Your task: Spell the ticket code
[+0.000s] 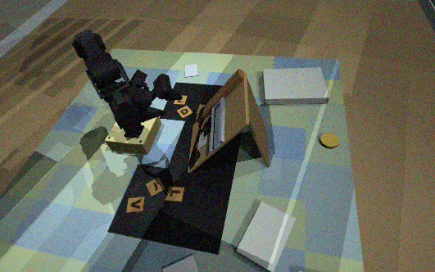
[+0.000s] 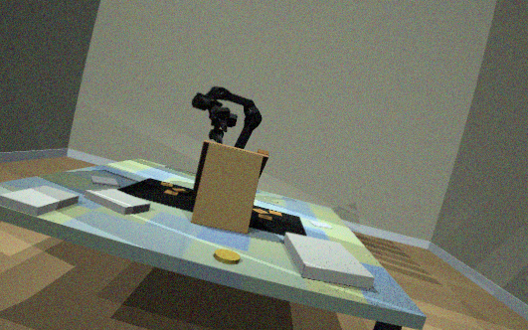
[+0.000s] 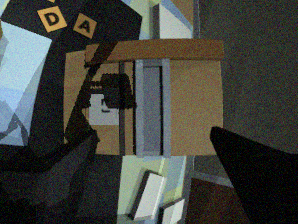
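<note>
The wooden easel board point(image 1: 237, 106) point(image 2: 226, 191) point(image 3: 193, 96) stands tilted on the black mat point(image 1: 205, 213). Its grey letter rail point(image 1: 219, 119) point(image 3: 149, 106) shows no tile in it. The white ticket point(image 1: 201, 141) point(image 3: 101, 115) sits on the board below the rail; its print is too dim to read. Tiles J point(image 1: 154, 187), L point(image 1: 174, 193) and V point(image 1: 135, 204) lie on the mat's near end. Tile D point(image 1: 184, 111) point(image 3: 52, 18) and two others point(image 1: 180, 99) point(image 3: 84, 24) lie at the far end. My gripper point(image 1: 156, 83) point(image 2: 217, 135) point(image 3: 156, 133) is open and empty, held in the air facing the board's front.
White slabs lie at the far right point(image 1: 295, 85) point(image 2: 328, 258), the near right point(image 1: 266, 235) and the front edge point(image 1: 180, 264). A yellow disc point(image 1: 329, 140) point(image 2: 227, 255) lies near the right edge. A small white card point(image 1: 191, 70) lies behind the mat. The arm stands on a wooden block point(image 1: 133, 139).
</note>
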